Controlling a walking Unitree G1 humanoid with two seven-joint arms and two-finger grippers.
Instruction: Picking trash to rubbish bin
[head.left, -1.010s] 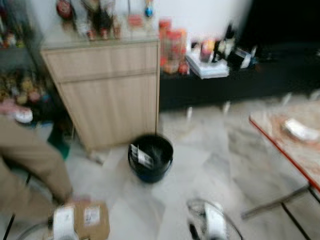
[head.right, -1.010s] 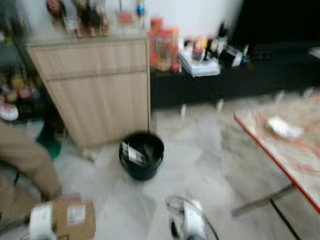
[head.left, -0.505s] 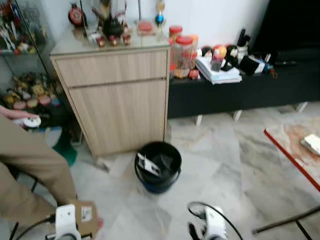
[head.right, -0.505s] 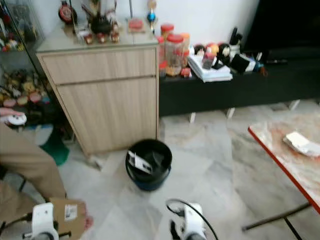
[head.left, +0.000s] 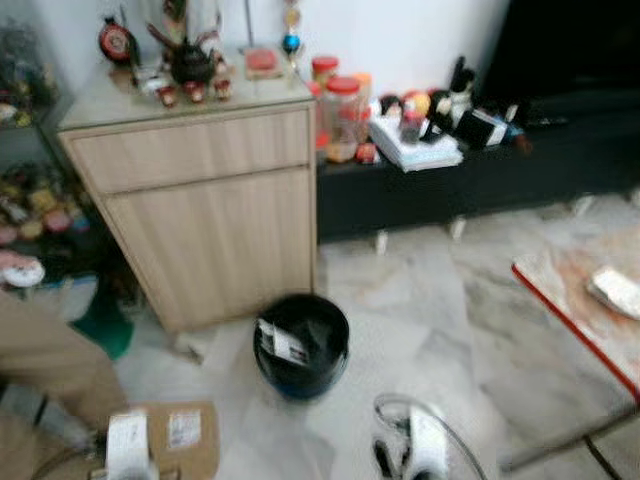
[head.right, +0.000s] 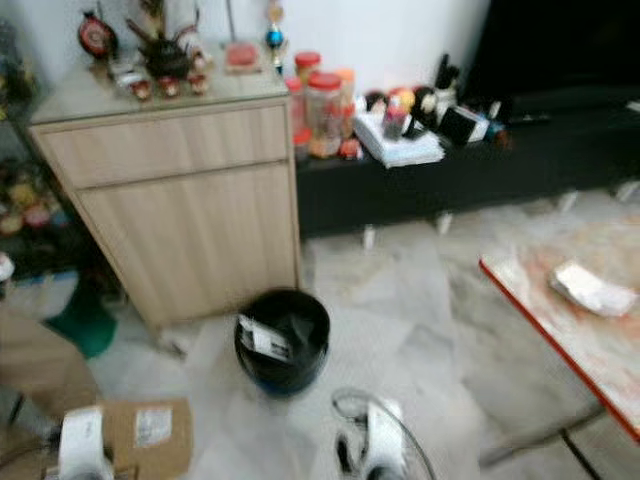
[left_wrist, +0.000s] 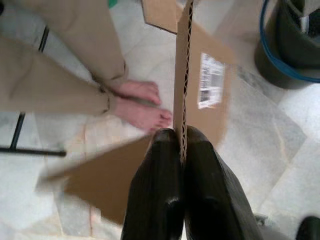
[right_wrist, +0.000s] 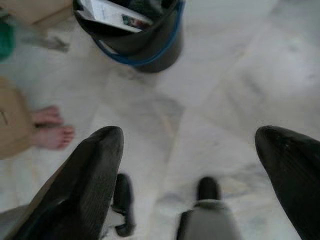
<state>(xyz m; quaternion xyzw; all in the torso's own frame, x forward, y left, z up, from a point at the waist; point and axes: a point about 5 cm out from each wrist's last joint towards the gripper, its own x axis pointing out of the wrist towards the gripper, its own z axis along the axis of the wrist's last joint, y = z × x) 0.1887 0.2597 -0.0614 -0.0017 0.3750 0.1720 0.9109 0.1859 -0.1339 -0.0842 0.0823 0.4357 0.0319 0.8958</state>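
Item: flat brown corrugated cardboard piece (left_wrist: 200, 95) with a white printed label; we cannot read the label's writing. Location: near left, low over the pale marble floor (head.left: 440, 300). The left wrist view shows us its fluted edge clamped between the two black fingers of the left tool (left_wrist: 181, 145), which are pressed together on it. That view also gives us a person's bare foot (left_wrist: 142, 114) and tan trouser legs on the floor beside the cardboard; the head views show the cardboard's labelled face at the bottom edge.

Item: round black rubbish bin (head.left: 300, 345) with a blue rim band, on the floor centre, before a light wooden cabinet (head.left: 195, 215). It holds a white printed packet, text illegible.

Right tool (right_wrist: 190, 165): fingers spread wide apart, gripping nothing, hanging over bare floor near the bin.

Far right: red-edged marble-patterned tabletop (head.left: 570, 300) carrying a white packet (head.left: 615, 292).
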